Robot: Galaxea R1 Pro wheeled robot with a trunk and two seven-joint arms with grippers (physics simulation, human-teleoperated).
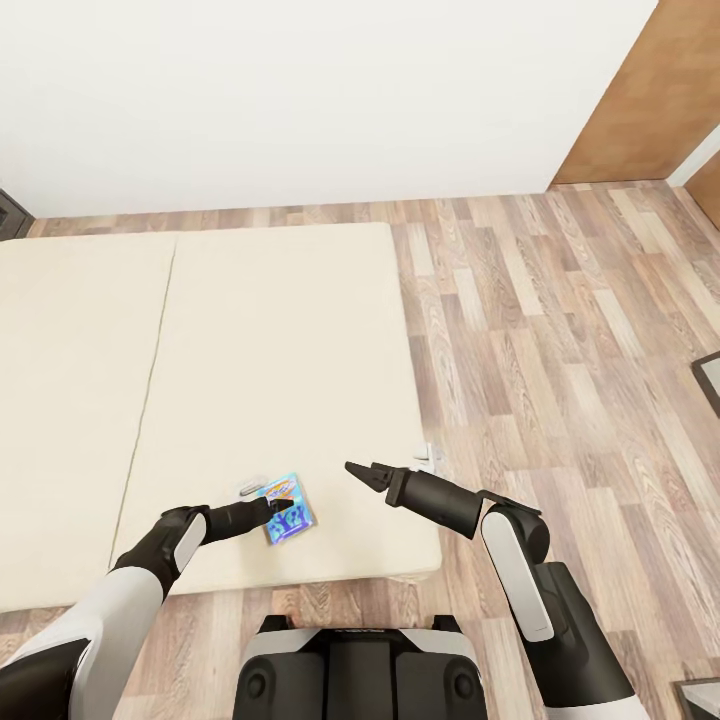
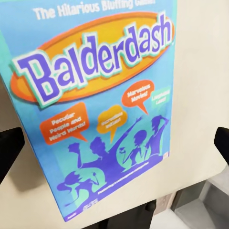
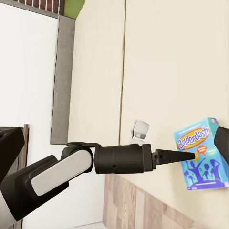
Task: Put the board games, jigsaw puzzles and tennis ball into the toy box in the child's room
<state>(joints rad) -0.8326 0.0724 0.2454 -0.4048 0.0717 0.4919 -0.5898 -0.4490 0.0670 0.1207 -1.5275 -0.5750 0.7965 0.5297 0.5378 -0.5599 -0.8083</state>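
"Balderdash" board game (image 2: 102,112) on bed (image 1: 280,330)

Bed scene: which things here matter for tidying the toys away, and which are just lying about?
Part of the job:
- Balderdash board game
- bed it lies on
- left gripper above the game, fingers spread

Just there:
- small white-grey object beside the game
- wood floor
- right gripper

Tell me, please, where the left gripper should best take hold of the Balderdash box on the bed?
Probably by its long edges, from above: the Balderdash box lies flat on the bed near its front edge, and the left gripper, open, hangs over it with fingers flanking it.
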